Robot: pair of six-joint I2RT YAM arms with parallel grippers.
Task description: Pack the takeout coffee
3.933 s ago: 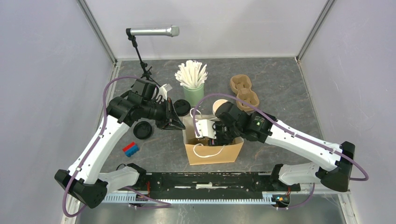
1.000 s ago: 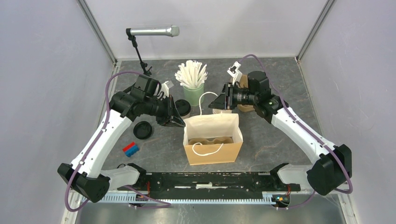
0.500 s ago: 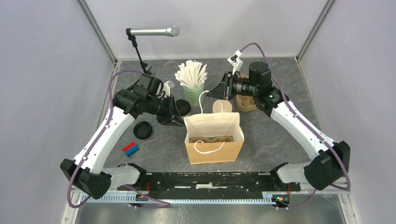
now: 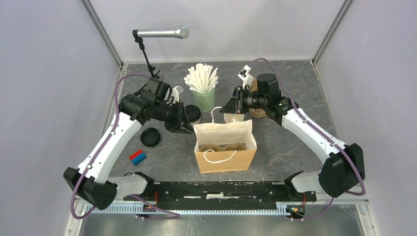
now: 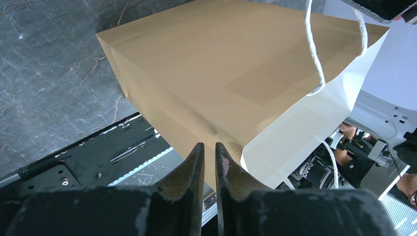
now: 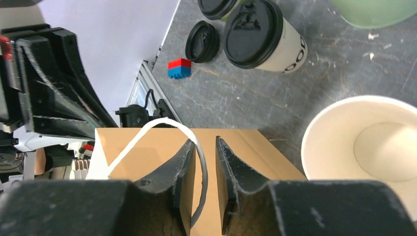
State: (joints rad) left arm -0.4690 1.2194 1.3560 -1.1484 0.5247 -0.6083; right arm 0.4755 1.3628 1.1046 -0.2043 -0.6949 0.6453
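My right gripper [image 6: 204, 142] hangs over the brown paper bag [image 6: 246, 162], its fingers slightly apart, and the bag's white cord handle [image 6: 147, 132] loops up between them. Beyond the bag I see a white printed cup with a black lid [image 6: 290, 49]. A loose black lid [image 6: 201, 42] lies just beside it, with a red-and-blue block [image 6: 179, 68] nearby. A lidless cream cup [image 6: 339, 118] sits behind the bag.

Paper bag [image 4: 225, 161] gapes upward; handle loop [image 4: 213, 109] stands at its far rim.
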